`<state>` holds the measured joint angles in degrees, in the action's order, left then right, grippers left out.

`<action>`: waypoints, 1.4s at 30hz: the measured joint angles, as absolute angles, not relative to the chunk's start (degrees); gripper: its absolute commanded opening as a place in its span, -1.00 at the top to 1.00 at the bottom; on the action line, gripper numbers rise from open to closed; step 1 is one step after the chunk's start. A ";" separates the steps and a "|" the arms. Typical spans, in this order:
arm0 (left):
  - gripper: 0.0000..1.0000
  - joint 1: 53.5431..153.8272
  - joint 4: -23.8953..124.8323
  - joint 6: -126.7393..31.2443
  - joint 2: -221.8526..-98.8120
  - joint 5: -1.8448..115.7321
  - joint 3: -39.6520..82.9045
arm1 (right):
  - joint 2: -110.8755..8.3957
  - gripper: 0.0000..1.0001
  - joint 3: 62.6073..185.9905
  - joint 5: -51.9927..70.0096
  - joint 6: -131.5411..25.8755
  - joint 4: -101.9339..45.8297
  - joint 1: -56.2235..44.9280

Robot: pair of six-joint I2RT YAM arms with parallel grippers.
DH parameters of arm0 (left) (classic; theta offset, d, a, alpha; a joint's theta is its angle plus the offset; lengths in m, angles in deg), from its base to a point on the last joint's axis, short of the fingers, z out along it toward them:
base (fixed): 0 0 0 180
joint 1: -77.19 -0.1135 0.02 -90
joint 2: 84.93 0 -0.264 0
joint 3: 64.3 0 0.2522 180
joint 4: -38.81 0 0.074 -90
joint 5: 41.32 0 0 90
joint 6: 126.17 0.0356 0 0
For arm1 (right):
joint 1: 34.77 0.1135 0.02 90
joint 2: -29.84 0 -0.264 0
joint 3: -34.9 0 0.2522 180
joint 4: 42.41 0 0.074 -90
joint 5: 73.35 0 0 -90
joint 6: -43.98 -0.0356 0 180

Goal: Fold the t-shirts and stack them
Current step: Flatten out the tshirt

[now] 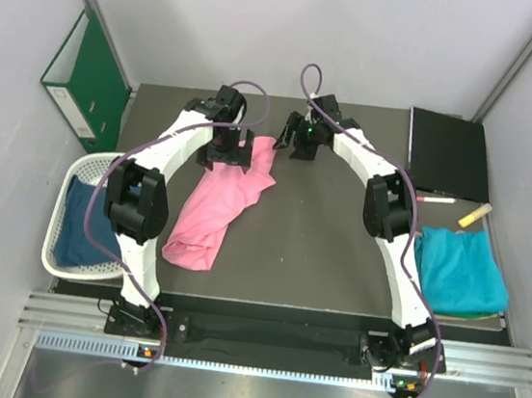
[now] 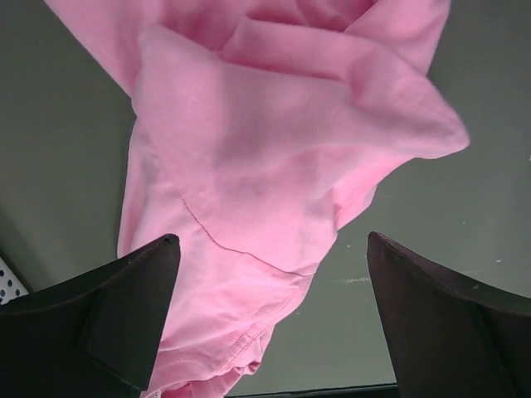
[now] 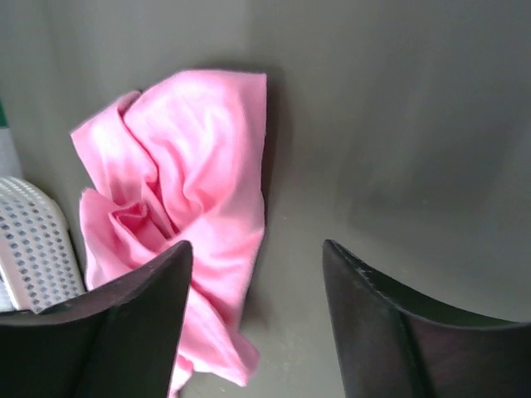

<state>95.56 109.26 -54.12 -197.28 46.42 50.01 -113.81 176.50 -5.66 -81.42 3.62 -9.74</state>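
Directly beneath left claw [image 2: 271, 249], crumpled pink t-shirt [image 2: 274, 149], jaws spread wide.

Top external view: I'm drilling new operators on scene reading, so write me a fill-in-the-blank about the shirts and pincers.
The crumpled t-shirt in the centre is ____. The teal t-shirt lies beside the ____ arm. The third t-shirt, in the white basket, is dark ____. The left pincer and right pincer are both ____.
Missing: pink; right; blue; open.
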 measured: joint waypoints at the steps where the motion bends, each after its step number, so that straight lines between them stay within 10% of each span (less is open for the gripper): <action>1: -0.97 95.56 109.24 -54.01 -197.28 46.62 50.69 | -114.16 -0.06 176.50 -5.68 -82.25 2.62 -9.61; 11: -0.97 95.56 109.21 -53.97 -197.28 47.82 51.21 | -119.54 0.41 177.26 -8.93 -90.40 -4.88 -8.43; 14: -0.97 95.56 109.21 -53.97 -197.28 47.84 50.77 | -120.31 1.00 177.37 -8.45 -91.97 -6.28 -8.19; 28: -0.97 95.56 108.86 -52.29 -198.02 52.26 48.11 | -114.43 1.00 170.53 -2.20 -91.08 -6.78 -9.69; 31: -0.16 95.56 108.14 -51.43 -200.80 54.07 48.59 | -108.98 1.00 166.66 0.44 -89.66 -6.39 -11.46; 32: 0.83 95.56 108.47 -51.15 -202.64 54.57 49.64 | -106.97 1.00 165.48 1.12 -89.22 -6.50 -12.32; 33: 1.00 95.56 108.78 -51.02 -204.76 55.14 51.12 | -105.05 1.00 164.26 1.78 -88.89 -6.60 -13.19; 42: 1.00 95.47 109.83 -50.15 -216.95 55.75 65.09 | -92.04 1.00 150.31 5.12 -85.83 -7.57 -22.00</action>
